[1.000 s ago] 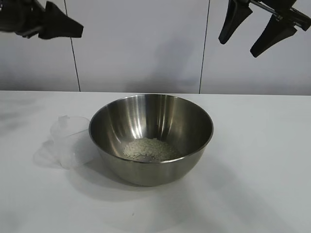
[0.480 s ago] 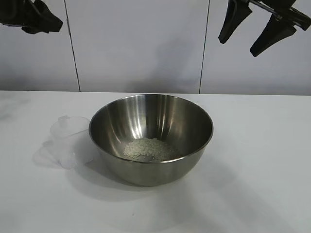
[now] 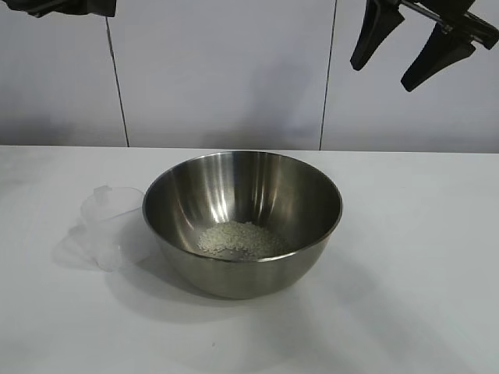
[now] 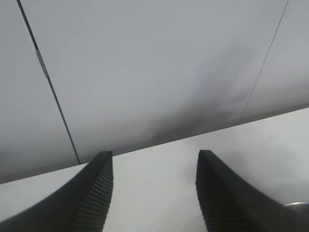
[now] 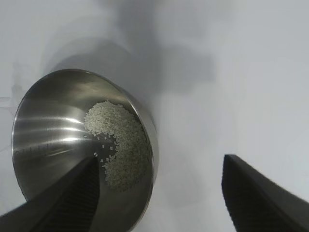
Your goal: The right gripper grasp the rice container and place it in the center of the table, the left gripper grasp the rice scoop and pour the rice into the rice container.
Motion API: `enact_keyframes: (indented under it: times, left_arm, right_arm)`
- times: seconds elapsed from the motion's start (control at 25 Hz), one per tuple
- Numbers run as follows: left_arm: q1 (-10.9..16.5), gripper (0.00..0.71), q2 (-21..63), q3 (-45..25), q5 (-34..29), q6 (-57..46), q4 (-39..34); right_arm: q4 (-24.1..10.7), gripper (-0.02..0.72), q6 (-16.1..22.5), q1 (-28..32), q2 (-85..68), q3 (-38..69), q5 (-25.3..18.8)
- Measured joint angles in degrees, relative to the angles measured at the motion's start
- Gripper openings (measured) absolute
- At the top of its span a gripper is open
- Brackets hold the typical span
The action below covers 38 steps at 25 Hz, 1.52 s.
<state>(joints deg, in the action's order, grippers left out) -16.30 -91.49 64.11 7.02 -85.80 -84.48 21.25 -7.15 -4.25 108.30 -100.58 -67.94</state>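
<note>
though cropped, left tool (image 4: 152, 193) gapes (empty).

- The light is bright and even, coming from above.
- The steel rice container (image 3: 242, 222) shines with white streaks inside and drops a soft grey shadow on the white counter (image 3: 405, 257).
- In the right wrist view, a big soft shadow lies on the counter.
- The left hand (image 4: 154, 193) looks close up and a bit fuzzy.

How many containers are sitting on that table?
2. The steel bowl stands mid-table with rice in it; the clear plastic scoop sits right beside it, on the left arm's side. Nothing else shows, though the bowl could hide something small.
</note>
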Motion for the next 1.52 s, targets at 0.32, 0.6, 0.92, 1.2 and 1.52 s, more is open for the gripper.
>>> enact_keyframes:
  times: [0.32, 0.6, 0.92, 1.2, 1.52]
  left_arm:
    - [0.77, 0.339, 0.26, 0.0, 16.15, -23.19, -15.82]
    - [4.53, 0.339, 0.26, 1.67, 25.38, -25.97, -17.38]
    - [4.73, 0.339, 0.26, 2.05, 25.97, -26.27, -17.49]
    - [4.73, 0.339, 0.26, -1.27, 25.97, -26.27, -17.49]
    - [4.73, 0.339, 0.26, -7.18, 26.43, -26.52, -17.49]
  right_arm:
    - [0.0, 0.494, 0.0, 0.0, 0.0, 0.0, -0.12]
    - [0.0, 0.494, 0.0, 0.0, 0.0, 0.0, -0.79]
    - [0.0, 0.494, 0.0, 0.0, 0.0, 0.0, -1.67]
    - [0.0, 0.494, 0.0, 0.0, 0.0, 0.0, -2.59]
    - [0.04, 0.494, 0.0, 0.0, 0.0, 0.0, -2.68]
